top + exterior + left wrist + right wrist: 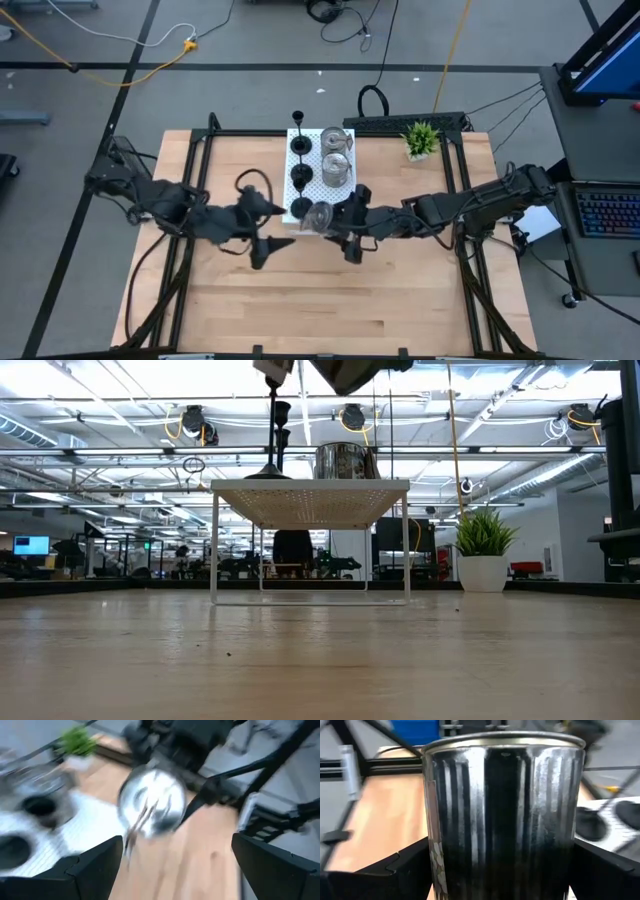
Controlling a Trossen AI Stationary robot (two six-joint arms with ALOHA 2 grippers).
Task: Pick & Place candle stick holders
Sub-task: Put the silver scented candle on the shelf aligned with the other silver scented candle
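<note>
Silver holder on its way to the white board

The left tool (262, 243) hangs released and empty above the surface (330, 300); the right tool (322, 220) grips a silver candle stick holder (318, 216) at the white board (305, 175)'s near edge; next, I judge, set it down upright.

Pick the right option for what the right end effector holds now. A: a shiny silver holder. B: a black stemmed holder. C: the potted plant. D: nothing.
A: the right wrist view shows a ribbed silver holder filling the space between the fingers, and the high view shows the same holder at the right end effector, by the edge of the white board.
</note>
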